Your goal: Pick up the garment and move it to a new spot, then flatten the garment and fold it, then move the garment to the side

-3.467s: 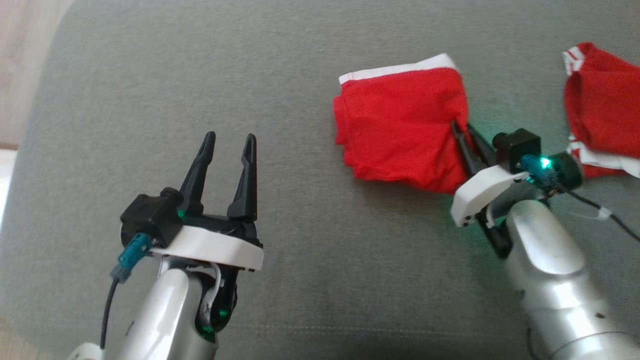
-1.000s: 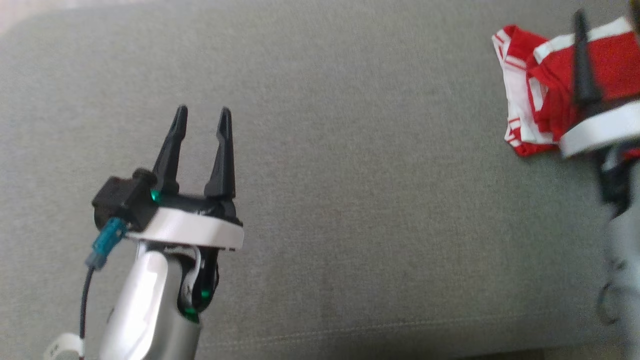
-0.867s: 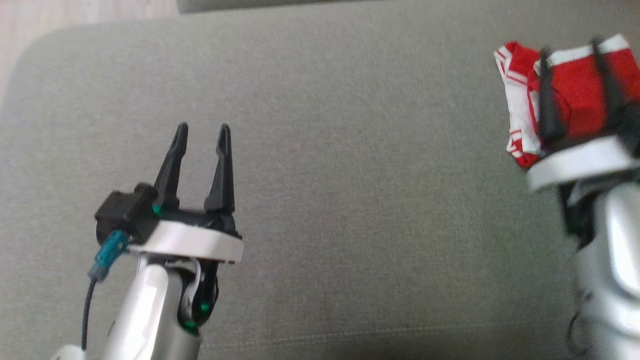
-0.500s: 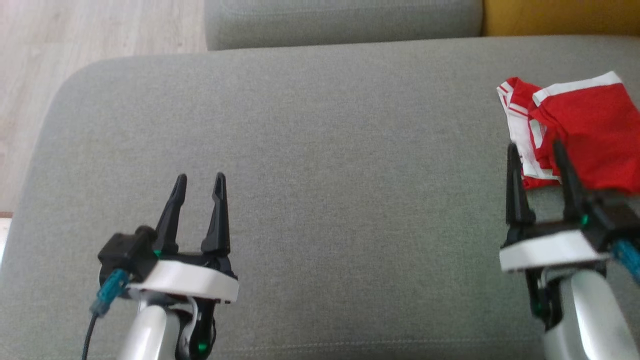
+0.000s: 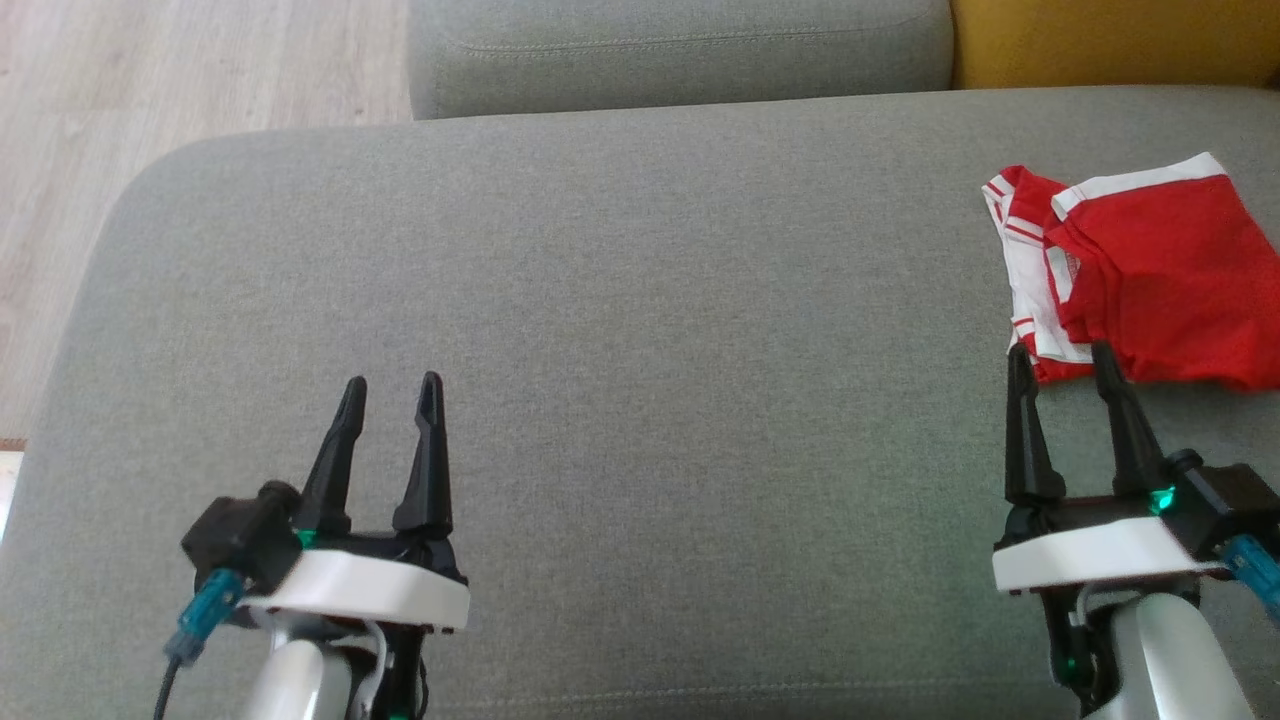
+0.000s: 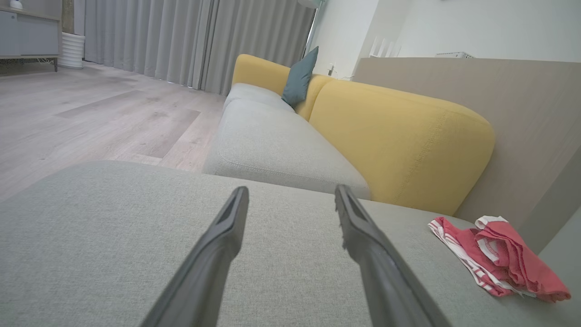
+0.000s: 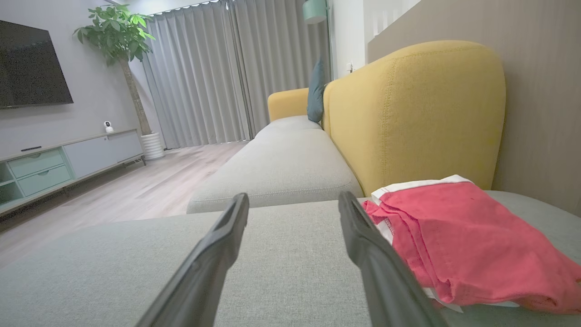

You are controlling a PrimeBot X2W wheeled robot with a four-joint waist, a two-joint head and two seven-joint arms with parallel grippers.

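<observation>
The garment (image 5: 1160, 285) is red with white trim and lies folded at the far right of the grey cushion (image 5: 640, 330), on top of a second red and white striped piece (image 5: 1025, 235). In the wrist views the garment (image 6: 504, 256) (image 7: 463, 240) rests flat with nothing holding it. My right gripper (image 5: 1060, 360) stands open just in front of the pile, its fingertips level with the pile's near edge and nothing between them. Low at the left my left gripper (image 5: 392, 388) is open and empty over bare cushion.
A second grey seat cushion (image 5: 680, 45) and a yellow backrest (image 5: 1110, 40) lie beyond the work cushion. Wooden floor (image 5: 120, 110) borders the cushion's left edge. A teal pillow (image 6: 297, 77) leans on the yellow sofa back.
My right gripper carried the folded garment to the cushion's right side, let it go onto the striped piece and drew back toward me. The head camera shifted meanwhile.
</observation>
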